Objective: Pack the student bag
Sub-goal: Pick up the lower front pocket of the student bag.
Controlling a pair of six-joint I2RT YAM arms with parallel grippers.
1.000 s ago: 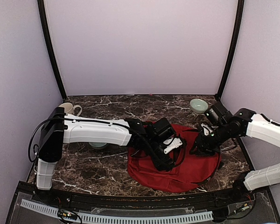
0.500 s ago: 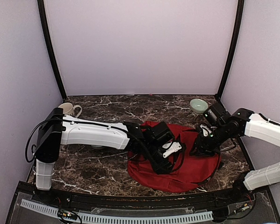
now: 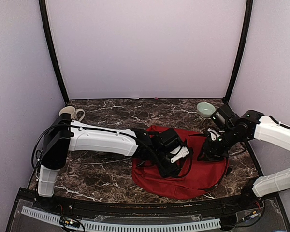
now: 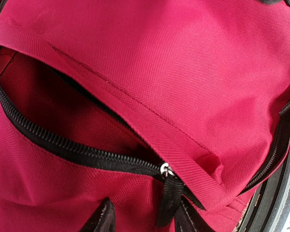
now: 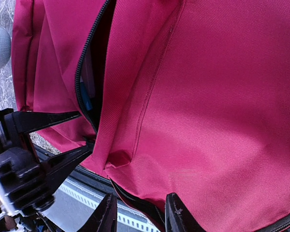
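Top external view: shows student bag (image 3: 195, 180) flat on marble table (image 3: 96, 166), between both arms, toward the near edge.
Left gripper (image 4: 145, 216): straddles black zipper pull (image 4: 170, 202) at the slider, part-open, not yet pinching, with a gap on one side.
Just changed: narrower than a second ago.
Right gripper (image 5: 141, 212): hovers part-open above the bag, holding nothing; same as a second ago.
Pocket zipper (image 4: 72, 152): gapes open up to the slider, dark red lining inside.
Right wrist view: catches blue sliver (image 5: 85, 102) within an open seam, too small to name.
Meaning for task: looks like a grasp on the pull almost made, with the bag not pinned for a zip stroke.
Next need: finish closing on the pull before dragging, or risk slipping off.
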